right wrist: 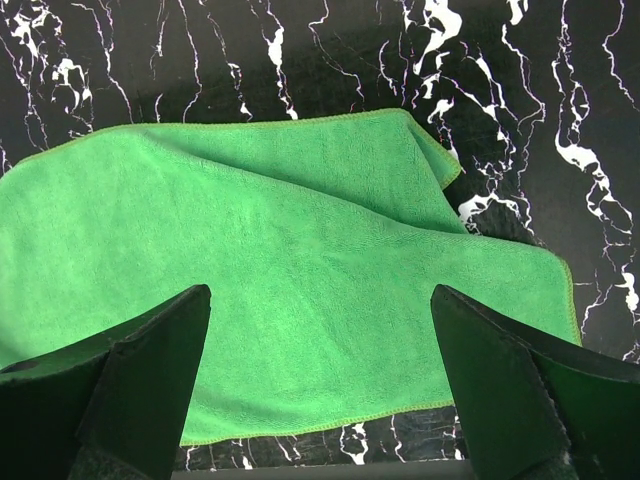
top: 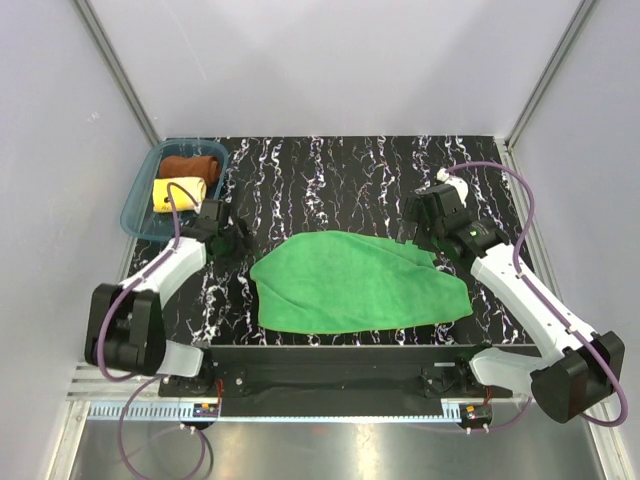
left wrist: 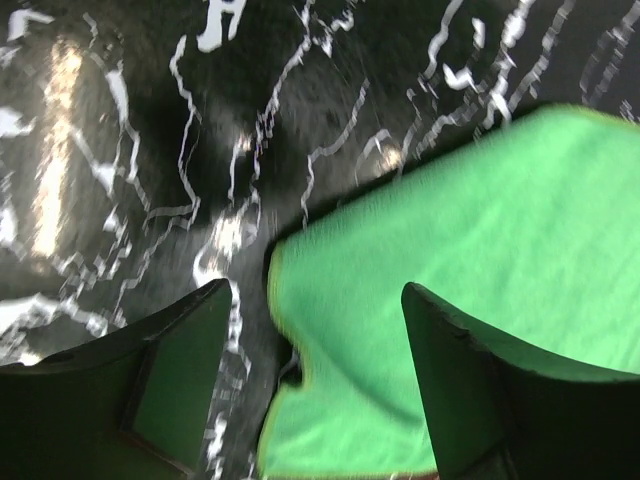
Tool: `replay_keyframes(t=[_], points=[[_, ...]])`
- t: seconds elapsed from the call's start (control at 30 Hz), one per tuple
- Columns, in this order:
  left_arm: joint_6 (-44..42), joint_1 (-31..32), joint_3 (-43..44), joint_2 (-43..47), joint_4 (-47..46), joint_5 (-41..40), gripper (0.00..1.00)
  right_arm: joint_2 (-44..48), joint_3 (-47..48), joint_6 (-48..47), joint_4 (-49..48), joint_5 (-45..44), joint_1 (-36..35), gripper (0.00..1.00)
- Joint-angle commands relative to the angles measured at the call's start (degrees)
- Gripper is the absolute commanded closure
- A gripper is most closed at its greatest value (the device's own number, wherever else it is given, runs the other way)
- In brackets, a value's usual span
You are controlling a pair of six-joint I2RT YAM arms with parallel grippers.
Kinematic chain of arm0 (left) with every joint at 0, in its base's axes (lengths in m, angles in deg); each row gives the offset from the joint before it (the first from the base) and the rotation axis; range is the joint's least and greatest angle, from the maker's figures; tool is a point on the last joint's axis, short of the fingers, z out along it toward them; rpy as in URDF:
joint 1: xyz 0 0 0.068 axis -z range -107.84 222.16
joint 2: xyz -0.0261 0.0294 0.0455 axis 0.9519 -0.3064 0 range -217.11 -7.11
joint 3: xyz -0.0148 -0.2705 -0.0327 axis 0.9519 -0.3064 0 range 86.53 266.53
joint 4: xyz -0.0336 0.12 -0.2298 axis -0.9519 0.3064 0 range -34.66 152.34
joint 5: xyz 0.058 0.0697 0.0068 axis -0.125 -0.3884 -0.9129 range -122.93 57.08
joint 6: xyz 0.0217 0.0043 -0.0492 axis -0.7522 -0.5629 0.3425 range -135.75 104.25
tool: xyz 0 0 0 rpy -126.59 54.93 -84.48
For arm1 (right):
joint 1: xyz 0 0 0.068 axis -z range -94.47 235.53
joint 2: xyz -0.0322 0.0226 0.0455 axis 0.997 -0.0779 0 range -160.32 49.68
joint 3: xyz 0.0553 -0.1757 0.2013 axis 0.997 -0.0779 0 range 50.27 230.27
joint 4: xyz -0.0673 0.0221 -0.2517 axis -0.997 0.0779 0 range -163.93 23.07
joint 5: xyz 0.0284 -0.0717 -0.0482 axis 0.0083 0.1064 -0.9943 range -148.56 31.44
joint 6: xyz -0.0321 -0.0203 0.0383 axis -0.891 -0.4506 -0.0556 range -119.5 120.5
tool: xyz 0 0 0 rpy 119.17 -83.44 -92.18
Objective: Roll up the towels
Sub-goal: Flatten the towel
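A bright green soft cloth towel (top: 360,282) is seen lying spread out near the middle of the shiny black table with white marble-like lines (top: 330,170), between the two arms. It is not rolled. Its shape is a lopsided rectangle. One far corner is folded over (a few soft wrinkles are seen there), and a thin stitched edge runs round it. The cloth looks fuzzy, while the table looks hard and smooth.

A rust-brown rolled cloth towel (top: 190,165) and a pale yellow rolled cloth towel (top: 160,196) are seen just beside each other in a see-through teal plastic tray (top: 135,212) at the far left corner of the table. The brown one is farther back.

The left gripper (top: 225,240) is held at the green towel's left end. Its black fingers are spread apart and nothing is pinched, though that wrist view is blurred. The right gripper (top: 430,225) is held by the towel's far right corner. Its fingers are spread wide too, with only the towel lying below.
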Motion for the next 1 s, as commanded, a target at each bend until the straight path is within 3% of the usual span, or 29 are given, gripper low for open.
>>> replay_keyframes(t=[0.0, 0.2, 0.3, 0.33, 0.47, 0.57, 0.6, 0.67, 0.77, 0.9, 0.97], points=[[3.0, -0.7, -0.8, -4.8, -9.1, -0.6, 0.26, -0.2, 1.5, -0.4, -2.5, -0.9, 0.0, 0.0], [5.1, -1.3, -4.2, -8.4, -14.8, 0.6, 0.31, -0.1, 0.7, -1.4, -1.9, -2.5, 0.1, 0.0], [6.7, -1.7, -6.6, -10.8, -20.2, 5.2, 0.39, -0.3, 0.1, -1.5, -1.9, -2.8, 0.4, 0.0], [7.2, -1.7, -7.2, -11.9, -22.9, 7.0, 0.49, -0.3, 0.1, -1.7, -1.8, -3.0, 0.4, 0.0], [8.4, -1.6, -8.6, -11.8, -25.9, 9.2, 0.58, -0.4, -0.1, -1.9, -1.3, -3.8, 0.5, 0.0], [8.2, -1.5, -9.2, -10.3, -25.8, 10.7, 0.5, 0.0, -0.6, -1.9, -1.2, -3.8, 0.6, 0.0], [7.9, -1.5, -9.5, -9.2, -25.6, 10.9, 0.35, 0.0, -0.8, -1.8, -1.2, -3.8, 0.6, 0.0], [7.3, -1.1, -10.1, -7.8, -24.8, 11.3, 0.28, 0.4, -1.2, -1.7, -1.3, -3.4, 0.6, 0.0], [6.3, 0.0, -11.4, -6.9, -25.2, 12.4, 0.25, 0.7, -1.4, -1.7, -1.4, -3.2, 0.7, 0.0], [4.4, 3.2, -13.0, -7.0, -27.6, 12.4, 0.36, 1.0, -1.6, -1.9, -1.2, -3.4, 0.6, 0.0], [3.9, 4.1, -13.3, -8.0, -28.0, 11.9, 0.52, 1.4, -1.8, -2.1, -1.2, -3.4, 0.7, 0.0]])
